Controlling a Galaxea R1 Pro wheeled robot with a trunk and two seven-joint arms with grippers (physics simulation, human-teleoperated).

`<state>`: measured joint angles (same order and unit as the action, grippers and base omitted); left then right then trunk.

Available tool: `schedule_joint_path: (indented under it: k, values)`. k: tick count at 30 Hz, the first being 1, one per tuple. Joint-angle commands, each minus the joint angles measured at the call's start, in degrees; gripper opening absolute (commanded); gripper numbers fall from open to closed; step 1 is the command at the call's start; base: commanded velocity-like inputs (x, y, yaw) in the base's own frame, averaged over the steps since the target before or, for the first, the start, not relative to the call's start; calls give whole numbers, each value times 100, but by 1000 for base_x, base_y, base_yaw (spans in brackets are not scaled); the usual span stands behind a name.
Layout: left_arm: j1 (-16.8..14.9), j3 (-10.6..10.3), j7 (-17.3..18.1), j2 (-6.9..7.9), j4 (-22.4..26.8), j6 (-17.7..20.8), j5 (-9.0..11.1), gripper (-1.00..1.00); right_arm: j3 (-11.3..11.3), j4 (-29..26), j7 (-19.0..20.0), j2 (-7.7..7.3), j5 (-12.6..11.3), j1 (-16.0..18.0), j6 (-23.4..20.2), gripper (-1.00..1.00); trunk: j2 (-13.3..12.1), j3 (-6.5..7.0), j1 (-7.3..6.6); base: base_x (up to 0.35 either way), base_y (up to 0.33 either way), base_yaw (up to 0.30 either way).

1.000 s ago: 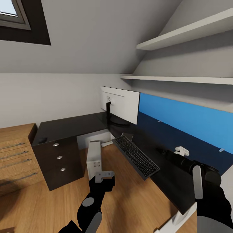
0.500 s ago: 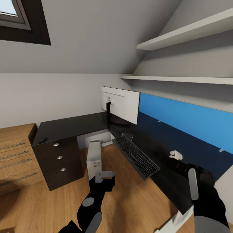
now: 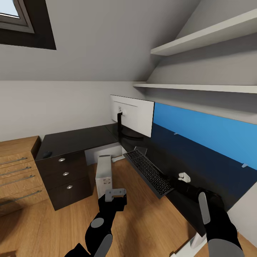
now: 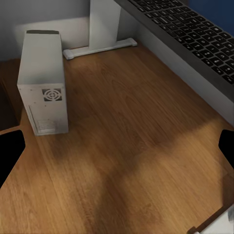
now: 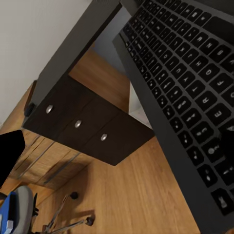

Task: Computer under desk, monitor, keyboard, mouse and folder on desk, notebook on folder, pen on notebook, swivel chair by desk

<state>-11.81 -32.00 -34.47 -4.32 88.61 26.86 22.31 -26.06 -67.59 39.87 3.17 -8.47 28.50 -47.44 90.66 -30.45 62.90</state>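
The right tool (image 3: 182,177) (jaw width I cannot tell) has drawn back toward the slim black keyboard (image 3: 150,172) overhanging the glossy black worktop (image 3: 75,139), likely to reposition it.

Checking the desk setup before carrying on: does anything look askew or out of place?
Yes. The keyboard lies slanted, with one long side hanging past the desk edge over the floor. The mouse sits far off, on the other wing above the drawers. The monitor shows its white back to the room.
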Motion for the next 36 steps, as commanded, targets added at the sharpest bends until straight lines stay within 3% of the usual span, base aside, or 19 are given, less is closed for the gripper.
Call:
schedule_joint_path:
  k: [1,14,17,18,36]
  values:
    - [-6,-9,-51,1,7,12,50,100,-18,18,37,10,-14,6,0,100,4,-6,0,0,0,0]
    - [-7,-8,-59,1,7,13,53,100,-31,114,267,8,-20,6,193,100,4,-6,0,0,0,0]
    - [-6,-8,-60,1,7,12,54,100,-47,128,834,2,-78,6,192,100,4,-7,0,0,0,-8]
    - [-6,-8,-60,1,7,12,54,100,-48,129,866,1,-83,6,192,100,4,-8,0,0,0,-20]
    - [-6,-8,-55,1,7,13,54,100,-57,141,919,-18,-84,6,200,100,4,-9,0,-113,-81,-2]
